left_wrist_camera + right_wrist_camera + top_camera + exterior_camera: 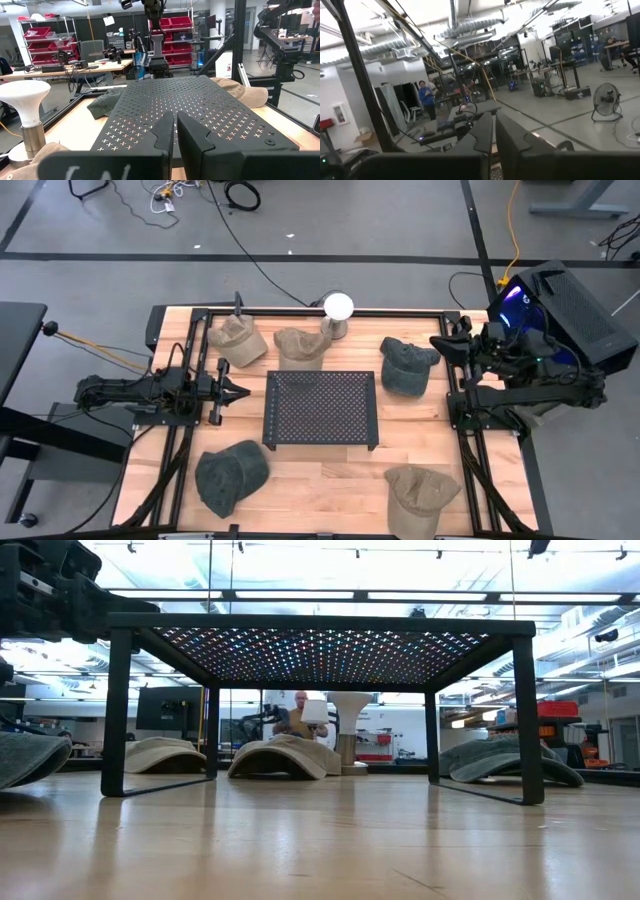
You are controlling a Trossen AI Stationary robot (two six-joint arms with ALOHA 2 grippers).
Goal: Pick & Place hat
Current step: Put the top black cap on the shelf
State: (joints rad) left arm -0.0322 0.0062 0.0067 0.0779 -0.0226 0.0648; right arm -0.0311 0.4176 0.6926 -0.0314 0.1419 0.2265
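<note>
Our left gripper [240,391] hovers clenched and empty, holding nothing, at the near edge of the perforated black rack [321,409]. Closest to it is the tan cap [237,338], just off to its side and apart from the fingers; we judge it light, soft and floppy, best pinched at the stiffer brim. Farther off across the rack, our right gripper [441,342] waits, likewise clenched, beside a dark green cap [404,364].

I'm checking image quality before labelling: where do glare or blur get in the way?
Low view: bright ceiling lights wash out the room behind the perforated rack, though the hats stay readable. Right wrist view: soft, the room is blurred. High view: evenly lit, hats clear. Left wrist view: the nearest part of the left tool is blurred.
</note>
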